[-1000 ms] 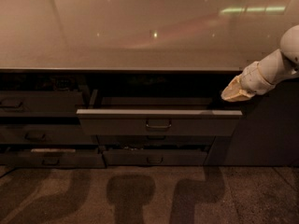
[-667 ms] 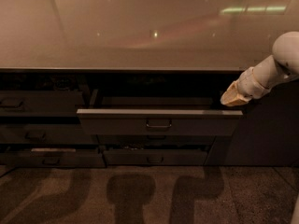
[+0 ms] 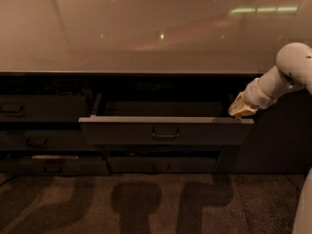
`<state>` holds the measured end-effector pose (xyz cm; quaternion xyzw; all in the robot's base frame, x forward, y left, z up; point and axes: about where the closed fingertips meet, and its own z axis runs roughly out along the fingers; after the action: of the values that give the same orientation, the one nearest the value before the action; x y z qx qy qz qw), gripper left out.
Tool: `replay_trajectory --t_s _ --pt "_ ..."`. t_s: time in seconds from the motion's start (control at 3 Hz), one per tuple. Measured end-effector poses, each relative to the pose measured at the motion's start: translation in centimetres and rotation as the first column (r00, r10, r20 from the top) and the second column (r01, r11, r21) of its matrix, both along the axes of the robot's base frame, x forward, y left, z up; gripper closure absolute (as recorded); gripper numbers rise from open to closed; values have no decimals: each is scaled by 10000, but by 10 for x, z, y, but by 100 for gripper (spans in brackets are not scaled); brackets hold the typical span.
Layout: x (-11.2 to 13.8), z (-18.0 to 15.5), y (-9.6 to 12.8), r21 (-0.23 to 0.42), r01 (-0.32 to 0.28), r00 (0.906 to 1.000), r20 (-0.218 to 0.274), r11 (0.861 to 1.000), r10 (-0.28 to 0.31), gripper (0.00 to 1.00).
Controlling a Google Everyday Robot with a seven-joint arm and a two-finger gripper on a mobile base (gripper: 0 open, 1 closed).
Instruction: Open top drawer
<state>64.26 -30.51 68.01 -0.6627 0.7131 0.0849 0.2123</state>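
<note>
The top drawer point(image 3: 165, 130) is a wide dark grey flat-fronted drawer with a small rounded handle point(image 3: 165, 132) at its centre. It stands pulled out from the cabinet under the counter, its inside in shadow. My gripper point(image 3: 239, 111) is on the white arm coming in from the right. It sits at the drawer's right end, just above the top edge of the drawer front.
A glossy pale countertop point(image 3: 146, 38) spans the top. Shut drawers point(image 3: 39, 108) stack at the left, and lower drawers point(image 3: 161, 165) sit beneath the open one. A dark cabinet panel point(image 3: 273, 140) is at the right. Speckled floor point(image 3: 146, 204) lies in front.
The arm's elbow has shifted slightly down and left at the right edge. The gripper stays near the drawer's right end; the drawer has moved slightly further out.
</note>
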Motion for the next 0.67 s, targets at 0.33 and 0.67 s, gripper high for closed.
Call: replay_trajectory --t_s 0.33,0.67 --pt "0 -7 2 -218 72 9999 -78 9997 -73 100" --pt "1 -9 1 -204 85 9999 -130 9998 -87 100"
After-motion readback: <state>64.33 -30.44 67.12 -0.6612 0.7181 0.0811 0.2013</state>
